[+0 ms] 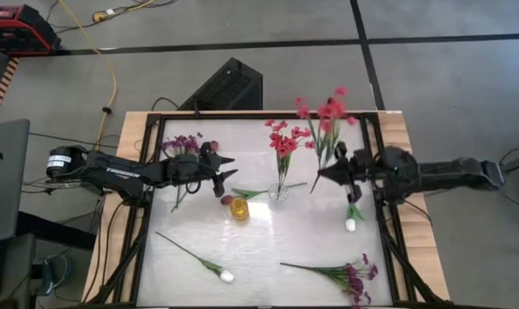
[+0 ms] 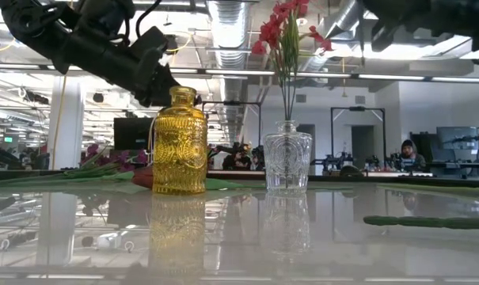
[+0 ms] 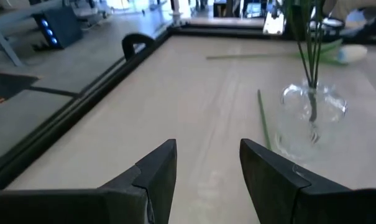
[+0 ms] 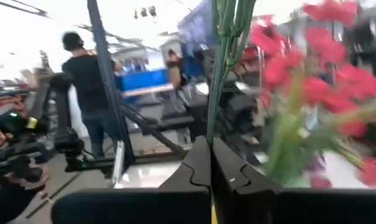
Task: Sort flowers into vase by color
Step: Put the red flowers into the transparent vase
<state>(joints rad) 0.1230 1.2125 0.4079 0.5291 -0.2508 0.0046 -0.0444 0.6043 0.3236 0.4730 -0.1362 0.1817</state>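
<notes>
My right gripper [image 1: 322,175] is shut on a red-pink spray [image 1: 328,112], right of the clear vase [image 1: 279,194]. That vase holds another red-pink spray [image 1: 285,142] by its stems and shows in the low view [image 2: 287,158]. The yellow vase [image 1: 240,209] stands near it, empty. My left gripper [image 1: 226,177] hovers open, left of both vases, touching nothing. Lying flat on the table are a purple spray [image 1: 184,146] at the far left, a white bud [image 1: 227,276] near the front, another purple spray [image 1: 353,275] and a second white bud [image 1: 351,225]. My right gripper pinches the red-pink spray's bunched green stems [image 4: 216,118] between its two shut fingers, on their lower part, coming level from the table's right and lying across them. The spray is lifted clear of the table. Its blossoms [image 4: 312,81] rise beyond the fingers.
A loose green stem [image 1: 261,193] lies on the table between the two vases. A dark raised frame [image 1: 147,197] edges the white table top. Open surface lies in the middle front. A person [image 4: 91,81] stands in the room beyond the table.
</notes>
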